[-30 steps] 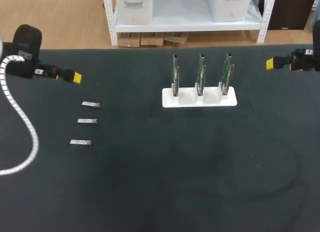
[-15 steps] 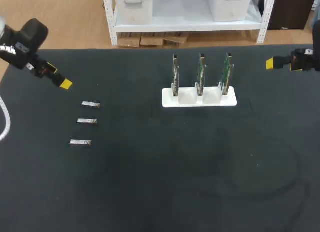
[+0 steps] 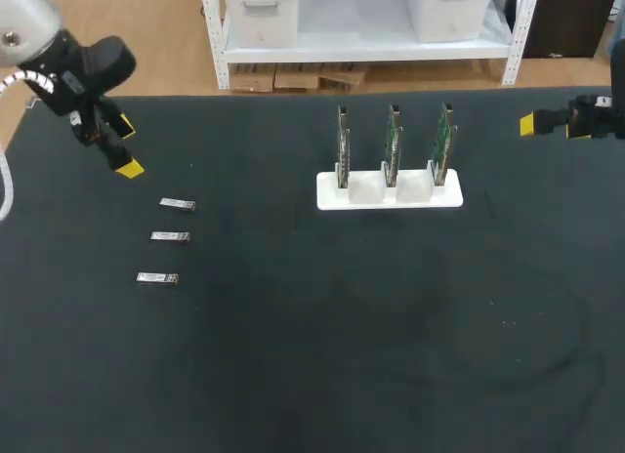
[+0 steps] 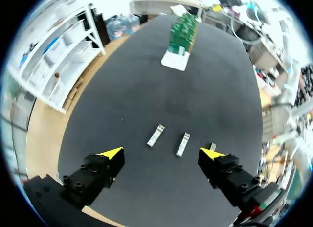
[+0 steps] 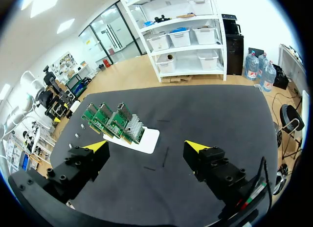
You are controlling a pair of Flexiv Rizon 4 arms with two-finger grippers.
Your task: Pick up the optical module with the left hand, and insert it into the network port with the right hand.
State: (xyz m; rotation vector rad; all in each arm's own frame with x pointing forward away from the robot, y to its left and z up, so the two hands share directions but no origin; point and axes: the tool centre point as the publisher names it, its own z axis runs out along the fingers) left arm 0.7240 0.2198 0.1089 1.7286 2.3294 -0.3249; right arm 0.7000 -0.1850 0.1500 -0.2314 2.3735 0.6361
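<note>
Currently, L gripper (image 3: 127,148) hangs w/ fingers apart over the black table (image 3: 312,355), near its left edge. It is well above and still short of three optical modules (image 3: 170,237) lying in a row, none gripped. R gripper (image 5: 145,147), fingers also apart, sits at the right edge, empty. Three network cards (image 3: 393,141) stand upright in a white holder (image 3: 389,197), well apart from the modules.

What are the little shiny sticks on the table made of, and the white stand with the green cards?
The three optical modules look like metal: silvery grey, catching the light. The white stand seems smooth matte plastic, though that is a guess from its even colour. The green cards look like circuit boards, green with silvery fittings.
</note>
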